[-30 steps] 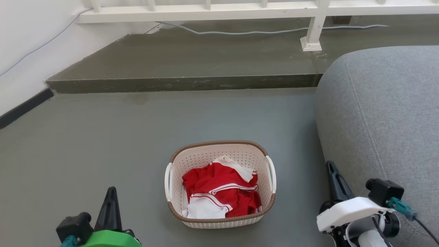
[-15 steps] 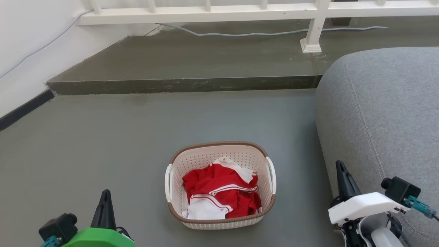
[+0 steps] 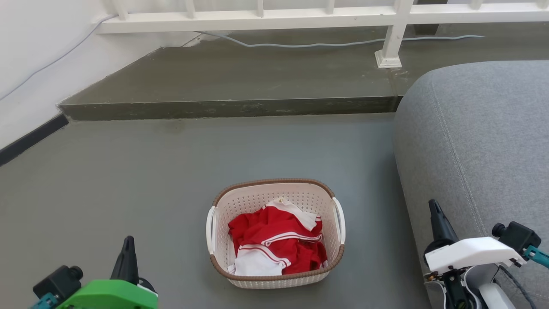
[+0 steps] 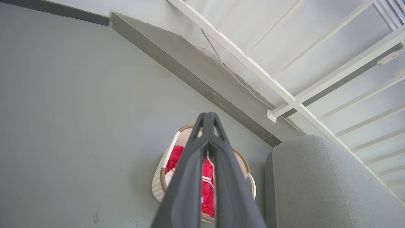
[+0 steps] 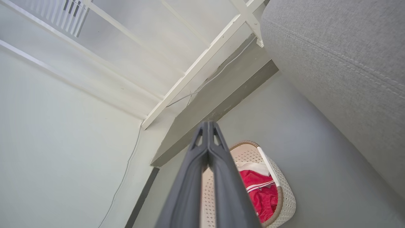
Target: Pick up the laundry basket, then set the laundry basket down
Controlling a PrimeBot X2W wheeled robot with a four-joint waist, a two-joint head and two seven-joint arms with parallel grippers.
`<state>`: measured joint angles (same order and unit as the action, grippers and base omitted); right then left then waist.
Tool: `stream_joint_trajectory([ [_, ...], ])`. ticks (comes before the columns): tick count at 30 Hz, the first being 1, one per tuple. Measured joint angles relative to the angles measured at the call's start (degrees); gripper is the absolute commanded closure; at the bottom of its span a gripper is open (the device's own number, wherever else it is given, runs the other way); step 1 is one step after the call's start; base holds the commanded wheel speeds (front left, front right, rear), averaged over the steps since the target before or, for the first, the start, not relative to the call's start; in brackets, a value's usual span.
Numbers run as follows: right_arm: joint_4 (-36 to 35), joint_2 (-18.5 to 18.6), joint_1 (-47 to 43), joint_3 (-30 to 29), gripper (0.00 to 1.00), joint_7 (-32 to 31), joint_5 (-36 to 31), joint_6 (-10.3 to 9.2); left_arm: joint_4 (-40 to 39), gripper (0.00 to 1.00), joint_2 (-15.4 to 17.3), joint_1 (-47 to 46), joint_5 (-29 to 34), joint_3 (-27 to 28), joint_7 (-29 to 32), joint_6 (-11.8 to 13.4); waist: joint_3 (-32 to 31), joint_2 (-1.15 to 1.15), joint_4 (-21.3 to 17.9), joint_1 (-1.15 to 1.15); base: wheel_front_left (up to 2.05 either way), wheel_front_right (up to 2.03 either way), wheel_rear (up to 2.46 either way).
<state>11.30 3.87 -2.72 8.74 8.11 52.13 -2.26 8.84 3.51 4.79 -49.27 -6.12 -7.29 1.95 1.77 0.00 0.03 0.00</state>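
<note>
**Basket on floor, grippers clear**

Your left gripper and right gripper each have their fingers pressed together on nothing. They sit at 9 and 3 o'clock of the laundry basket, well apart from its handles. The laundry basket stands upright on the grey floor, red-and-white clothes inside, the grey sofa at its 3 o'clock. That fits a basket awaiting its lift or one already set back down. No brand or writing is readable.

Soft, even daylight fills all three views, shadows faint, focus sharp, with straight lines bowing toward both wrist views' edges.
</note>
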Motion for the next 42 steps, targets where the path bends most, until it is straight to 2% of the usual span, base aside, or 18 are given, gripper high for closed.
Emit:
stream_joint_trajectory([
  [42, 2.01, 1.60, 3.61, -7.08, 1.00, -6.72, 31.28, 5.87, 3.86, 1.00, 1.11, -4.81, -32.54, 4.01, 6.78, -6.02, -1.10, 0.00, -0.01, 0.00, 0.00, 0.00, 0.00],
])
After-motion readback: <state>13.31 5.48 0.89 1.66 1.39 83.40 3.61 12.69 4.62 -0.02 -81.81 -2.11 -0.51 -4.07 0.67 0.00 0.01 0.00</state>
